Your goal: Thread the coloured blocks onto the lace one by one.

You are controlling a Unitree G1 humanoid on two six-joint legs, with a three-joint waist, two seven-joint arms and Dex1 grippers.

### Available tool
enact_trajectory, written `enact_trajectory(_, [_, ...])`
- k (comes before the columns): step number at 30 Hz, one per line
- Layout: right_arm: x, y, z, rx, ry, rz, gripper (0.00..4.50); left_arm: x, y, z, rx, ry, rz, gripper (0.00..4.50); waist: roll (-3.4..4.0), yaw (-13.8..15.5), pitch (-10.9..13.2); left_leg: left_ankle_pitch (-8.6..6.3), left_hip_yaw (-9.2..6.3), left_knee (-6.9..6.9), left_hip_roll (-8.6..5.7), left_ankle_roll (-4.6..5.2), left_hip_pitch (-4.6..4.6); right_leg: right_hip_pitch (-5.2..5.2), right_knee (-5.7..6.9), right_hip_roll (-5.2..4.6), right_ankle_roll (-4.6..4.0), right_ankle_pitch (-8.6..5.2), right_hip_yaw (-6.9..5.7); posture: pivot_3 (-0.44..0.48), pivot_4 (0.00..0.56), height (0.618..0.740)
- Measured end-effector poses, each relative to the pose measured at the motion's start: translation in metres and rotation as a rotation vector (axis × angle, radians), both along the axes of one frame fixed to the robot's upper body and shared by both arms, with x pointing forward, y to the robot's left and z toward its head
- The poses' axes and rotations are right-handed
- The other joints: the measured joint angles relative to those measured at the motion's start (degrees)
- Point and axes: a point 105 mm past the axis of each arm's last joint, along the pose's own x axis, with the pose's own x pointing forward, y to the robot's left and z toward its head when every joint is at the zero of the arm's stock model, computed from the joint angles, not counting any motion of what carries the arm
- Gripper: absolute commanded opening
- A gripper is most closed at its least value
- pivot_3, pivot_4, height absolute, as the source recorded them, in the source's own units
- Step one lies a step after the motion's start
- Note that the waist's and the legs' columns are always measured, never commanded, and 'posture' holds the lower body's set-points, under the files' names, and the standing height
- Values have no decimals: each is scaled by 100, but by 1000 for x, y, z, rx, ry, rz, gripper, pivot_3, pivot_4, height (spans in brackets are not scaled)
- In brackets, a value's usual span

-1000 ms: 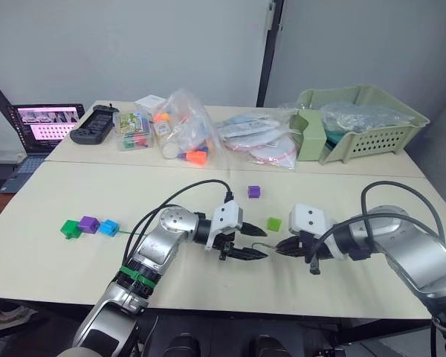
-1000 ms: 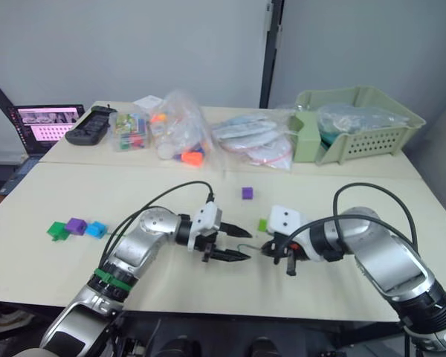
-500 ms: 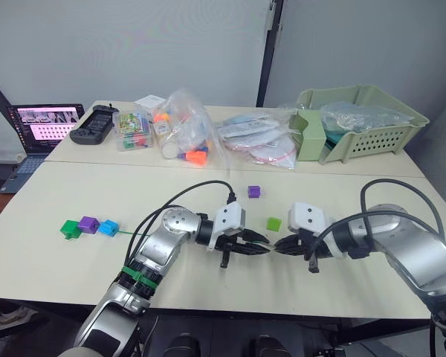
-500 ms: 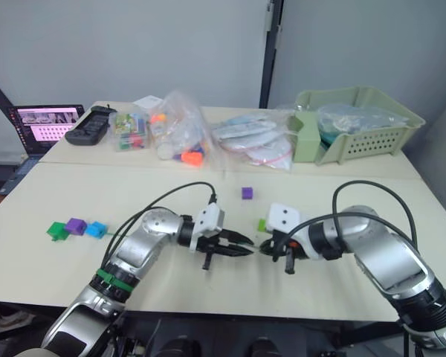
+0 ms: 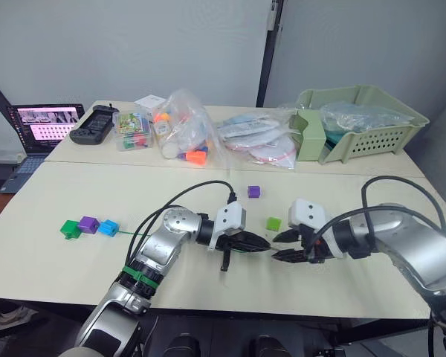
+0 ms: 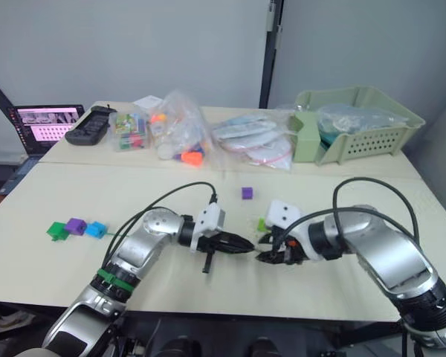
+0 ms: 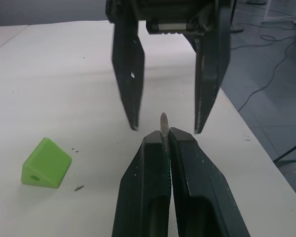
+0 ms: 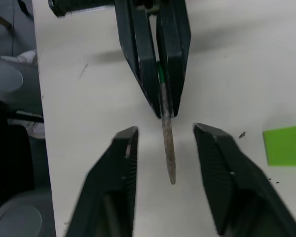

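Note:
My left gripper [image 5: 263, 246] is shut on the lace, whose pale stiff tip [image 8: 167, 150] sticks out past its fingertips. Facing it, my right gripper [image 5: 278, 246] stands open, one finger on each side of that tip without touching it. The lime green block [image 5: 274, 223] lies just behind the two grippers, and a purple block [image 5: 254, 192] sits farther back. At the left of the table a dark green block [image 5: 69, 228], a purple block [image 5: 88, 224] and a blue block [image 5: 108, 227] sit in a row, with the green cord [image 5: 131, 235] running from them toward my left arm.
Clear bags of toys [image 5: 182, 134] and a green basket [image 5: 360, 123] stand along the back of the table. A laptop [image 5: 46, 123] and a black controller [image 5: 93, 125] are at the back left. Black cables loop over both arms.
My left gripper has closed on the lace just behind its tip. My right gripper, shut on the tip a moment ago, has opened and let it go.

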Motion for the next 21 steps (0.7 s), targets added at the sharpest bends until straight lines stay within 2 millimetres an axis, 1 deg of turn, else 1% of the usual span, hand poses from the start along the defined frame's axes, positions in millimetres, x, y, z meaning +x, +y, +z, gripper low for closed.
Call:
enact_trajectory(4, [-6, -13, 15, 119, 21, -107, 4432, 4, 8, -2, 16, 7, 21, 0, 0, 25, 0, 0, -1, 0, 0, 0, -1, 2, -5, 0, 0, 0, 0, 0, 150, 733])
enact_trajectory(8, [-14, -20, 23, 266, 50, -188, 4474, 6, 12, -1, 17, 4, 31, 0, 0, 31, 0, 0, -3, -1, 0, 0, -1, 4, -6, 1, 0, 0, 0, 0, 150, 733])
enact_trajectory(11, [-18, -34, 25, 390, 41, -295, 4474, 9, 21, -2, 30, 6, 51, 0, 0, 44, 0, 0, -3, -2, -1, 0, -1, 6, -9, 0, 0, 0, 0, 0, 150, 733])
enact_trajectory(14, [-18, -52, 7, 401, 22, -439, 4474, 13, 37, -2, 34, 17, 95, 0, 0, 43, -1, 0, -2, -4, 1, 0, 1, 8, -14, 1, 1, 0, -1, 0, 150, 733])
enact_trajectory(16, [-14, -59, -5, 401, -6, -515, 4474, 13, 46, -4, 32, 36, 113, 0, 2, 28, -1, 0, 1, -4, 1, 0, 2, 6, -14, 1, 2, -1, 1, 0, 150, 733])
enact_trajectory(18, [-8, -63, -13, 399, -64, -571, 4474, 10, 51, -8, 30, 59, 124, 0, 2, 1, -1, 0, 2, -4, 2, 0, 2, 6, -15, 2, 2, -1, 2, 0, 150, 733])
enact_trajectory(21, [1, -61, -29, 372, -107, -599, 4474, 6, 57, -14, 40, 73, 136, 0, 2, -45, -2, 1, 1, -4, 5, 0, 5, 7, -14, 5, 2, -1, 2, 0, 150, 733])
